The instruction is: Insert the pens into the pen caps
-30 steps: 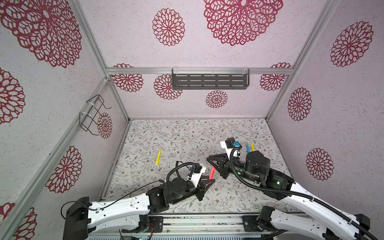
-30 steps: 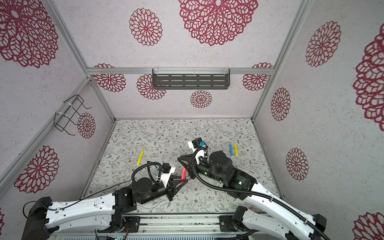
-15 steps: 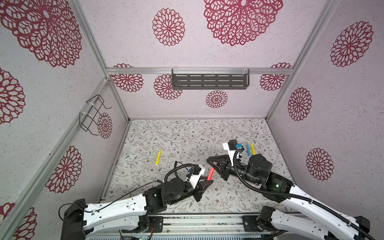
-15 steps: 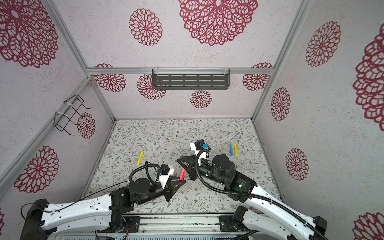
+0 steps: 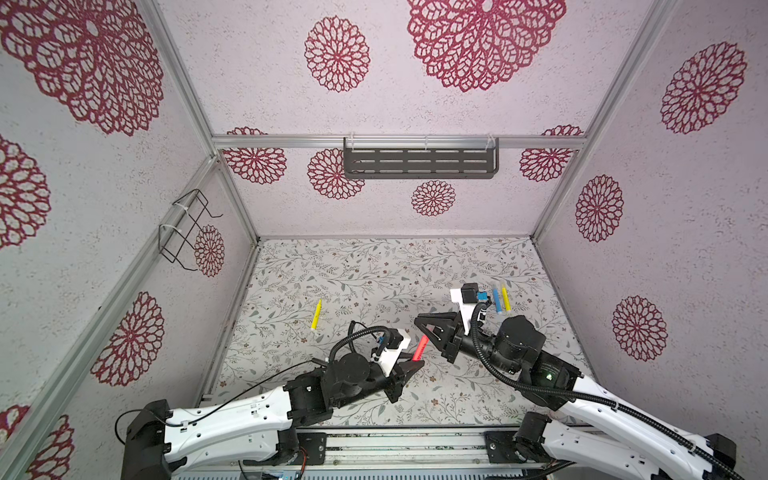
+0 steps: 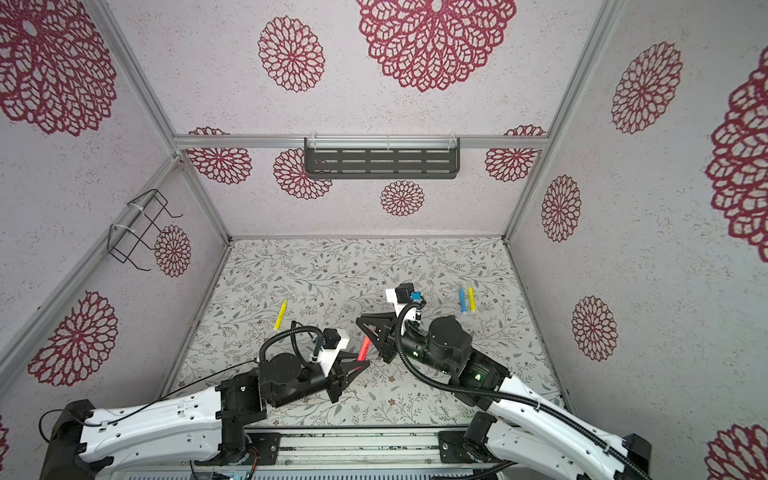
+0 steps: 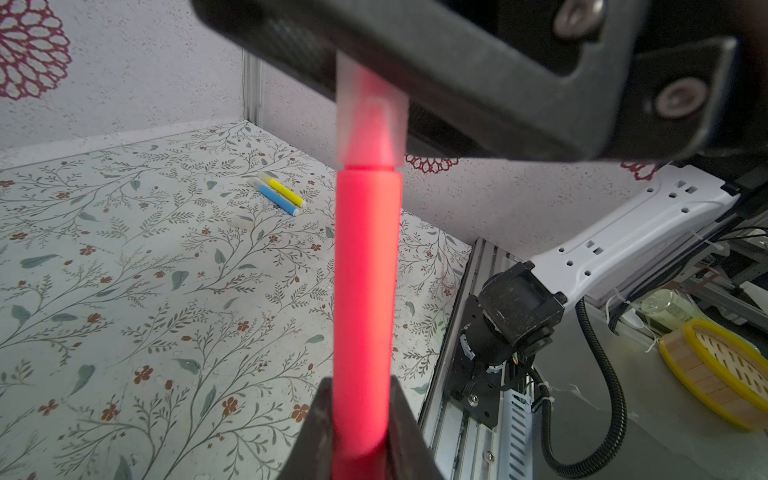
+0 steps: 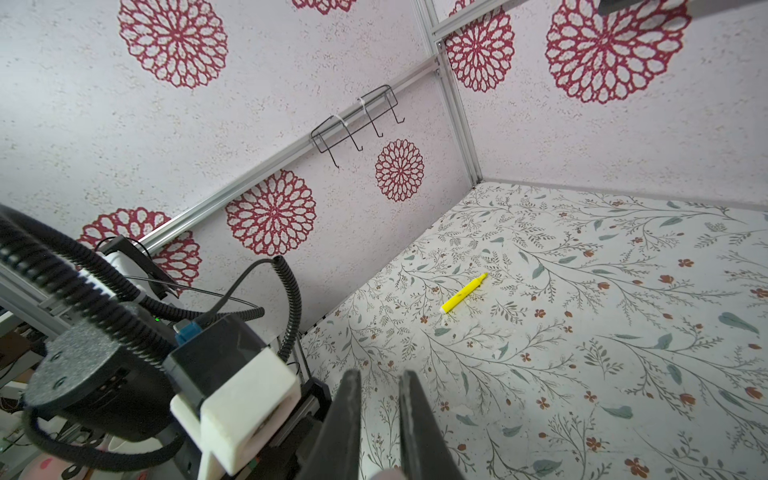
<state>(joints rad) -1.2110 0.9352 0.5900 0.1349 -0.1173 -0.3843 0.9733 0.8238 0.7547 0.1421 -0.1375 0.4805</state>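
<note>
Right arm (image 5: pixel 582 399) shifted; left pincer (image 5: pixel 417 361) grips red pen (image 5: pixel 420 347), right pincer (image 5: pixel 430 334) cap (image 7: pixel 371 112); floral tabletop (image 5: pixel 374 270).

A red-pink pen (image 5: pixel 420 348) is hanging tilted above the near middle of the desk (image 5: pixel 374 274), with its lower end being pinched by the left gripper (image 5: pixel 415 365). Its tip is sitting inside a clear cap (image 7: pixel 371 120), whose rim is meeting the barrel's shoulder. The right gripper (image 5: pixel 430 332) is clamping that cap. A yellow pen (image 5: pixel 316 314) is lying alone on the desk toward the left, its tapered tip bare. A blue pen (image 5: pixel 496 300) and a second yellow pen (image 5: pixel 505 298) are lying side by side, nearly touching, toward the far right.
</note>
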